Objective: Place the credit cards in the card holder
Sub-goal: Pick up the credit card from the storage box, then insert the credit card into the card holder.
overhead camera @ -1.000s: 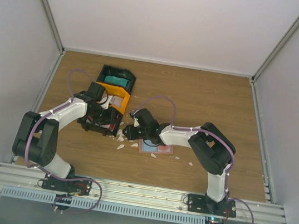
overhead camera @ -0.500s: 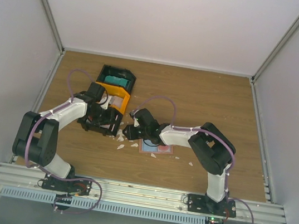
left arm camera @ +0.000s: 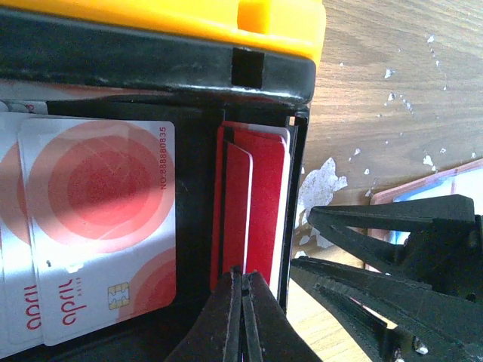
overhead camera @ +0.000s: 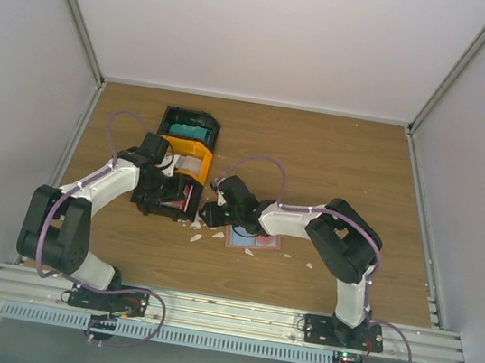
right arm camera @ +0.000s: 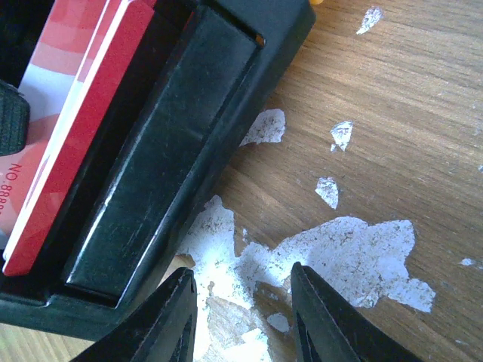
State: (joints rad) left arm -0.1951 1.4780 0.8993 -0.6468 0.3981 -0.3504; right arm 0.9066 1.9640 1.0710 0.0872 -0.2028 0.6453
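The card holder (overhead camera: 268, 243) lies flat on the table (overhead camera: 337, 159) with a blue half and a pink half, at 4 o'clock from the near black bin (left arm camera: 151, 72). That bin's narrow slot holds red cards (left arm camera: 266, 204) on edge. The left gripper (left arm camera: 243, 275), its jaws pressed together, pinches the front red card (left arm camera: 236, 211). The wide compartment holds pale cards (left arm camera: 98, 226) with red circles.

At 12 o'clock sits an orange bin (overhead camera: 188, 148), and beyond it a far black bin (overhead camera: 214, 127) holding teal cards (overhead camera: 187, 128).

The right gripper (right arm camera: 241, 298) hangs spread and empty over white flecks (right arm camera: 339, 249) on the wood-grain table. Pale walls (overhead camera: 265, 30) stand around it.

The pale cards read "april" and a number starting "NO:888".
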